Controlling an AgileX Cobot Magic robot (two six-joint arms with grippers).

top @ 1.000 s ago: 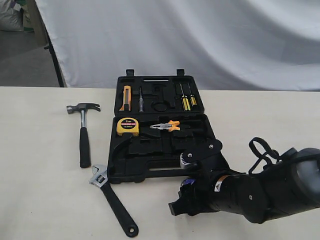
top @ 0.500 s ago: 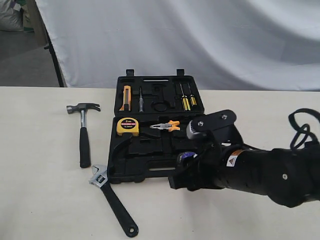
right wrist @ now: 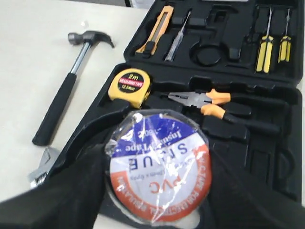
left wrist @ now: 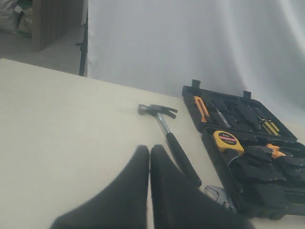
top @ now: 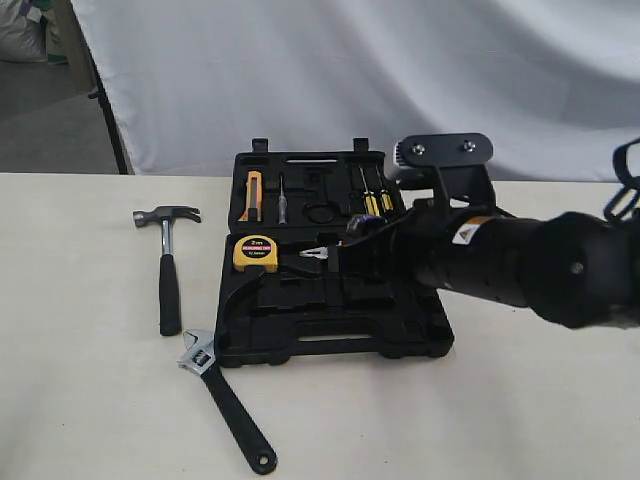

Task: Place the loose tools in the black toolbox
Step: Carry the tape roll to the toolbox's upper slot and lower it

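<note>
Up from the table's near edge since a second ago, my right gripper (top: pixel 338 256) now hangs over the near half of the toolbox (top: pixel 330 350). Its jaws are spread to the width of the tape roll (right wrist: pixel 157 167) and clamped on it, label face toward the wrist camera.

My left gripper (left wrist: pixel 148 191) is parked over bare table, jaws pressed to a hairline slit with nothing in them. The wrench (top: pixel 225 400) lies on the table at 7 o'clock from the toolbox, and the hammer (top: pixel 168 270) at 9 o'clock, neither one packed.

For this step I'd carry the roll on past the tape measure (top: pixel 256 252) and pliers (top: pixel 335 252) to the round recess (right wrist: pixel 208 53) in the far half, at 10 o'clock from the gripper. That ring looks to me like its seat. I'd tip the roll flat and centre it over the ring. I'd come down slowly and let go only once it sits inside the rim, since a tilted roll would probably wedge or wander off.

Reading the roll's label, I make out "PVC" and, less surely, "Insulating Tape"; the larger word is broken by glare on the wrap. Farther off, the tape measure reads "2m".
</note>
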